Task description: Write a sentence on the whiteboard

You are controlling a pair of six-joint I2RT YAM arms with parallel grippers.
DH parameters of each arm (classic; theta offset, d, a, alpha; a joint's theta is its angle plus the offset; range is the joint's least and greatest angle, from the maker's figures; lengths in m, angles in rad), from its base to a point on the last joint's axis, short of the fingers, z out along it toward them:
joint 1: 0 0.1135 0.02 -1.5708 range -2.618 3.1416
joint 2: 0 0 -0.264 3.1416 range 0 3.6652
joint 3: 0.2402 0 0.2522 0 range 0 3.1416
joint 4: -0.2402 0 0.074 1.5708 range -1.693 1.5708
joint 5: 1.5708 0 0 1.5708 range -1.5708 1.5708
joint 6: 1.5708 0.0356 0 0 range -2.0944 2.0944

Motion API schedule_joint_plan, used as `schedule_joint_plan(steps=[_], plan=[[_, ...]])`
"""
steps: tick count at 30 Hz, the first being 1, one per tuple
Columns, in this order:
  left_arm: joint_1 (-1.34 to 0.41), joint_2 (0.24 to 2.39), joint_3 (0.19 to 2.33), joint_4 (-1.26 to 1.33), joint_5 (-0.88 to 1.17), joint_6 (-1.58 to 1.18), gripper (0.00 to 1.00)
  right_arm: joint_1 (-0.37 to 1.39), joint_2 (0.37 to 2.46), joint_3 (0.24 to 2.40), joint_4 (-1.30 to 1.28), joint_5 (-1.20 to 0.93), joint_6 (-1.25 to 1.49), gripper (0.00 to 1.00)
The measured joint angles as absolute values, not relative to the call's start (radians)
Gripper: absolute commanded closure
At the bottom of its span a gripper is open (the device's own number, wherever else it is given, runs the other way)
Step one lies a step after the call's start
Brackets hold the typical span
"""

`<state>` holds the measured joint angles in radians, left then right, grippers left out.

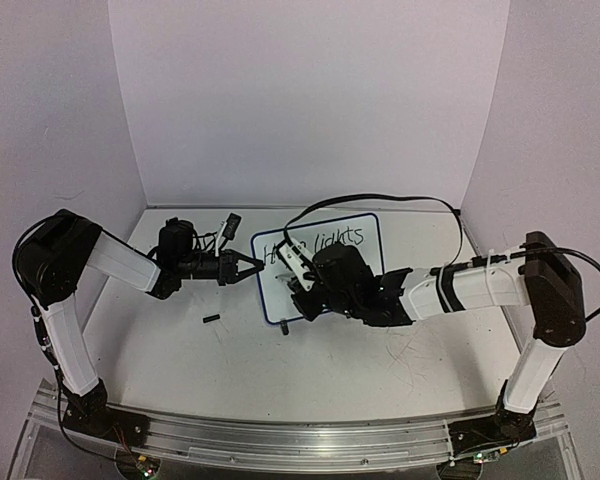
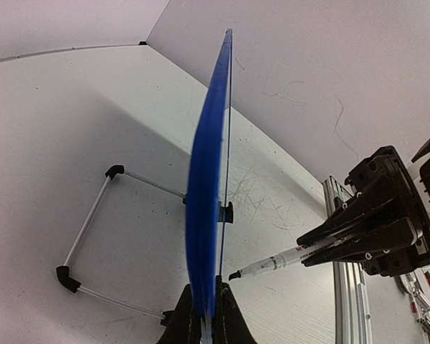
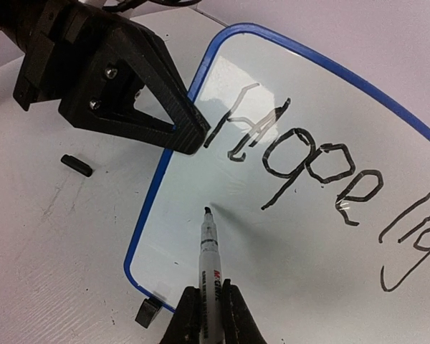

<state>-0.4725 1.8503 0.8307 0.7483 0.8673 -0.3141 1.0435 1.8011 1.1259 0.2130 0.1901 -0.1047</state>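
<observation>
The whiteboard (image 1: 368, 258) stands tilted at the table's middle, with "Hope lights" written along its top. My left gripper (image 1: 255, 267) is shut on its left edge; in the left wrist view the jaws (image 2: 206, 315) clamp the blue rim of the board (image 2: 208, 179), seen edge-on. My right gripper (image 1: 298, 285) is shut on a black marker (image 3: 210, 251). The marker's tip points at the board's (image 3: 308, 236) lower left, under "Hope". In the left wrist view the marker (image 2: 272, 265) has a small gap between its tip and the board face. The right gripper's jaws (image 3: 211, 304) hold the barrel.
A small black marker cap (image 1: 211, 319) lies on the table left of the board, also in the right wrist view (image 3: 77, 165). The board's wire stand (image 2: 86, 229) stretches behind it, and a black foot (image 3: 148, 312) sits at its lower left corner. A black cable (image 1: 410, 200) arcs over the table's back.
</observation>
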Motion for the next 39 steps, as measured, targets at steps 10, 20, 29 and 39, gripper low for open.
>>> schedule_joint_plan(steps=[10,20,29,39], plan=[[-0.472,1.85,0.831,0.746,0.866,-0.314,1.0,1.044,1.828,1.128,0.207,0.197,-0.096,1.0],[-0.472,1.85,0.832,0.742,0.867,-0.314,1.0,1.048,1.836,1.128,0.198,0.197,-0.07,1.0],[-0.472,1.85,0.836,0.736,0.868,-0.313,1.0,1.057,1.836,1.121,0.179,0.197,-0.047,1.0],[-0.472,1.85,0.837,0.734,0.868,-0.313,1.0,1.066,1.837,1.097,0.162,0.193,-0.026,1.0]])
